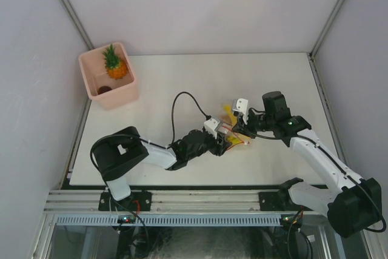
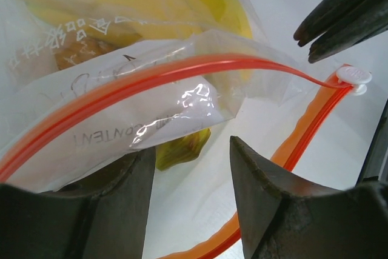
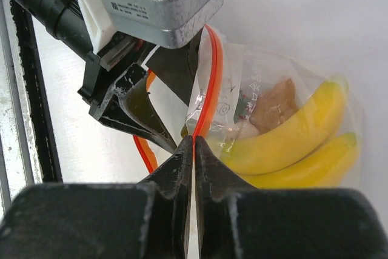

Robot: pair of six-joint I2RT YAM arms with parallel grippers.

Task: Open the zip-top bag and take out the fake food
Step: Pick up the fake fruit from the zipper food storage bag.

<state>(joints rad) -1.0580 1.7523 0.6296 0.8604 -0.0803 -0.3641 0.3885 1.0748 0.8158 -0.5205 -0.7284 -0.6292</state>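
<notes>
- Right wrist: right gripper (image 3: 194,144) is pinched tight on the orange zip strip (image 3: 217,71) of the zip-top bag (image 3: 242,80). It has one lip only, as far as I can see.
- Left wrist: left gripper (image 2: 191,162) sits at the bag mouth with jaws apart and nothing clamped. The printed lip lies over one finger (image 2: 115,210).
- Mouth is partly open, with the white slider (image 2: 354,76) at the far end of the strip.
- Bag sits mid table (image 1: 182,77), between the two arms. Banana bunch (image 3: 297,131) and a brown piece (image 3: 273,104) are inside.
- Pineapple (image 1: 115,65) is in the pink bin (image 1: 124,94) at the far left corner.
- Risk: left closes on both lips instead of one, so the mouth gets pinched closed.
- Risk: the film is slick and crinkly, so the lip could slide off the finger and left closes on air.
- Risk: right holds only a thin strip edge. A hard pull apart could slip it out or tear the film.
- Risk: the grippers are close together, so fingers could collide on any sideways correction.
- Risk: tipping the bag too fast dumps the food loose, and the banana could skid toward the table edge.
</notes>
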